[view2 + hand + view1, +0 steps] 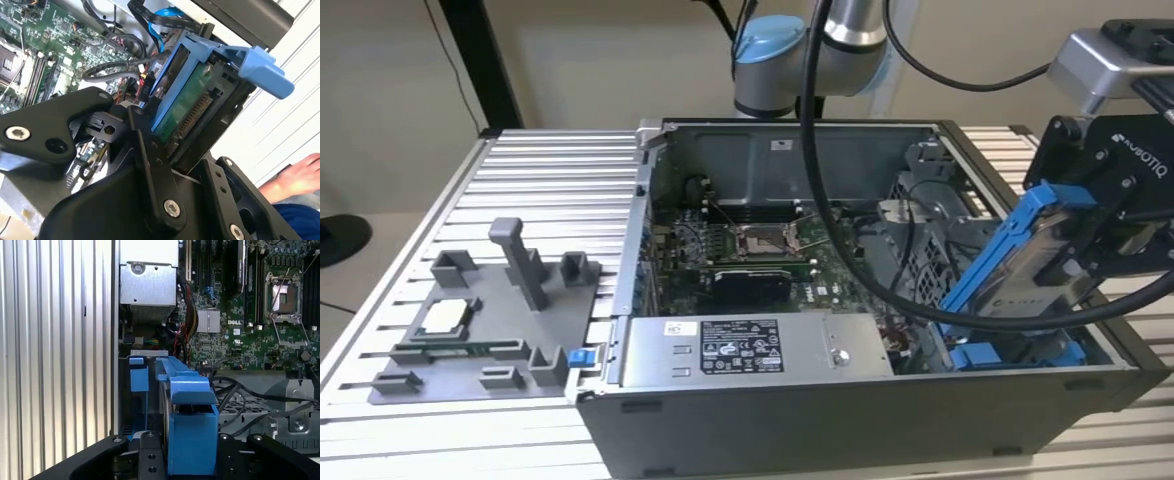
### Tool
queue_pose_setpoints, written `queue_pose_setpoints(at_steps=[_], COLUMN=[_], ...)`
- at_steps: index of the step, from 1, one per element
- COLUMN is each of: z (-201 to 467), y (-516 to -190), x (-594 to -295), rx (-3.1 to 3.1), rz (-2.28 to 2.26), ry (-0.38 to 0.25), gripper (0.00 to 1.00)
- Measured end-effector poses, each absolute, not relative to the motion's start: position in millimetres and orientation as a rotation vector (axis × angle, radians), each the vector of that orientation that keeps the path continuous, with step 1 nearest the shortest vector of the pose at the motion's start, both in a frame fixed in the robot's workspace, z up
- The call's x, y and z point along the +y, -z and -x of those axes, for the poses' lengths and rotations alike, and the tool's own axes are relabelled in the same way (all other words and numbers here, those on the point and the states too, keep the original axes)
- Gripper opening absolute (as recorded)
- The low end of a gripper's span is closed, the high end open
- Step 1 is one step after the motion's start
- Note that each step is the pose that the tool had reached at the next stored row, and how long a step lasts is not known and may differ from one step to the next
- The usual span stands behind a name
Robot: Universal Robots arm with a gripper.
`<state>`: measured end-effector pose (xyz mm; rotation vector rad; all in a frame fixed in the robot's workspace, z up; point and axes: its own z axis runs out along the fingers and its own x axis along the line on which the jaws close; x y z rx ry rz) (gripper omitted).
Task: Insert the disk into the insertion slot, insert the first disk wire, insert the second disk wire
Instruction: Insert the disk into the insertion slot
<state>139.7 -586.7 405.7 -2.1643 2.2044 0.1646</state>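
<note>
My gripper [1091,250] is shut on the disk [1003,262], a flat drive in a bright blue frame. The disk hangs tilted above the front corner of the open computer case [854,410] at the exterior view's right. Its lower end points down to the insertion slot [994,352], where a blue bracket shows. In the second wrist view the disk's [192,102] green underside and connector row face the camera, between the black fingers [145,145]. The first wrist view looks along the disk's blue frame [187,405] to the slot's blue bracket [138,377]. Black cables [240,397] lie loose beside it.
A grey labelled power-supply box [747,350] lies along the case's front wall, with the motherboard [747,250] behind it. A grey fixture tray [480,320] sits on the ribbed table [547,180] at the exterior view's left. A person's hand [295,180] rests beyond the case.
</note>
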Motion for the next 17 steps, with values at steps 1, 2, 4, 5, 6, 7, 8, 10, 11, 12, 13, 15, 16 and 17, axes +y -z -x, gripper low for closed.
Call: queue_pose_setpoints(at_steps=[1, 2, 4, 5, 6, 7, 8, 10, 11, 12, 13, 15, 16, 17], z=[-139.6, -139.5, -139.6, -139.7, -139.7, -139.7, -139.6, -139.4, -139.1, -138.7, -138.3, -137.4, -136.6, -135.9], y=[-405.7, -405.7, -405.8, -405.7, -405.7, -405.5, -405.6, -406.4, -406.5, -406.6, -406.6, -406.7, -407.1, -407.7], x=[-586.8, -586.8, -586.8, -586.7, -586.7, -586.9, -587.1, -587.3, -587.4, -587.4, -587.5, -587.9, -588.2, -588.2], rx=[2.203, 2.201, 2.197, 2.197, 2.196, 2.196, 2.196, 2.196, 2.196, 2.196, 2.196, 2.195, 2.195, 2.194], rz=[2.163, 2.162, 2.158, 2.158, 2.159, 2.158, 2.158, 2.158, 2.158, 2.158, 2.158, 2.158, 2.157, 2.157], ry=[-0.162, -0.158, -0.148, -0.148, -0.148, -0.148, -0.148, -0.148, -0.148, -0.148, -0.147, -0.146, -0.145, -0.146], gripper=[0.00, 0.00, 0.00, 0.00, 0.00, 0.00, 0.00, 0.00, 0.00, 0.00, 0.00, 0.00, 0.00, 0.00])
